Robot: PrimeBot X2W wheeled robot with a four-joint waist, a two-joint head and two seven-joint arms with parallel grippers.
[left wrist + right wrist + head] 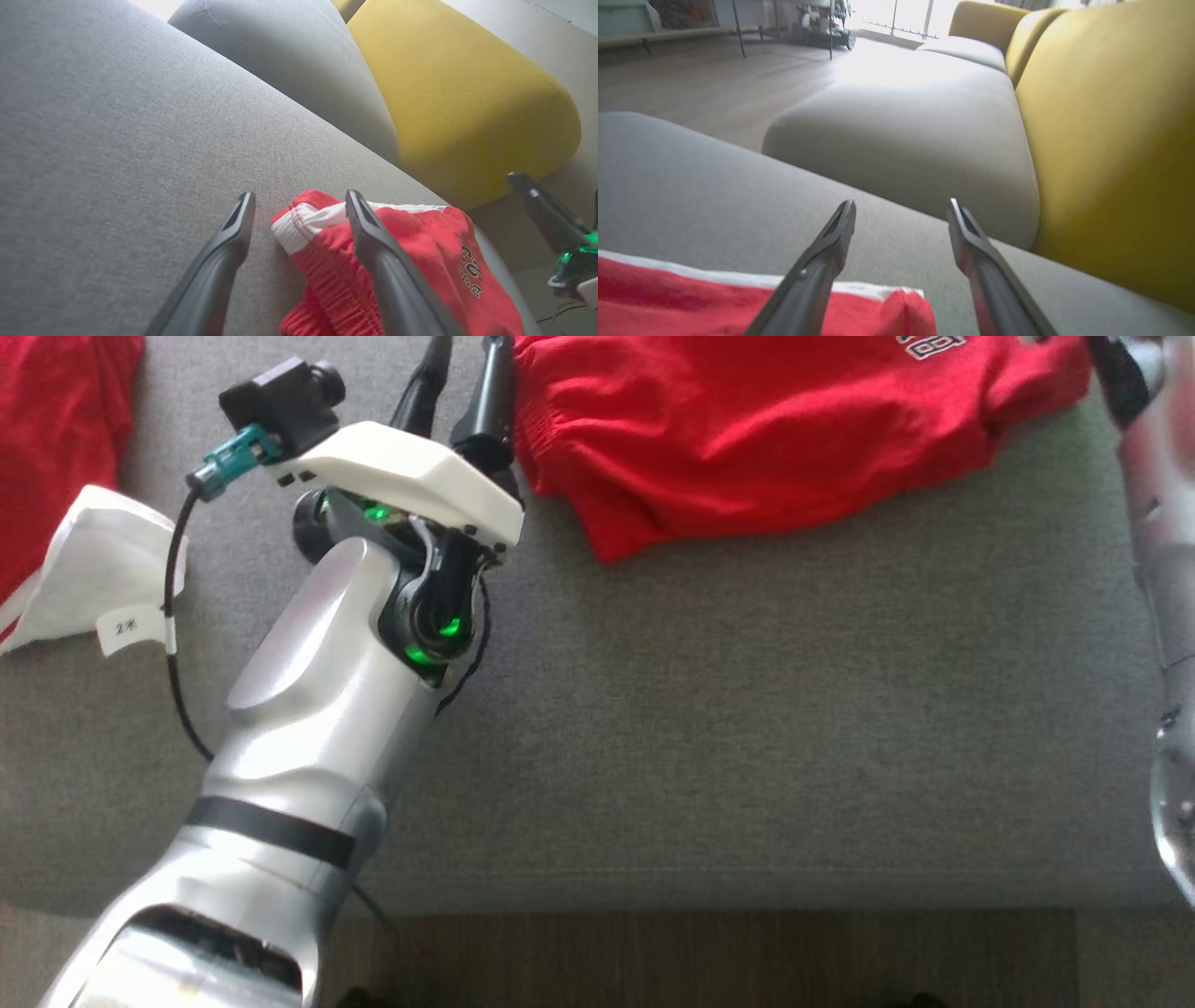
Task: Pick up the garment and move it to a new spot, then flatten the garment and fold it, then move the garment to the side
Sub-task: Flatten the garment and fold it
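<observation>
Left pincer spread, empty; garment lying just beneath it.

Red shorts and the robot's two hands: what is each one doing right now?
Red shorts: lying rumpled on the grey cushion, not held.
Left gripper: open, holding nothing.
Right gripper: open, holding nothing.
Second red garment: lying at the cushion's left, untouched.

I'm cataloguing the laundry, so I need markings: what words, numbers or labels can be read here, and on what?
"2" plus an unclear mark: on the white tag at the white cloth's edge.
Black-and-white print on the red garment: cut off in the head view, blurred in the left wrist view; unreadable.
</observation>
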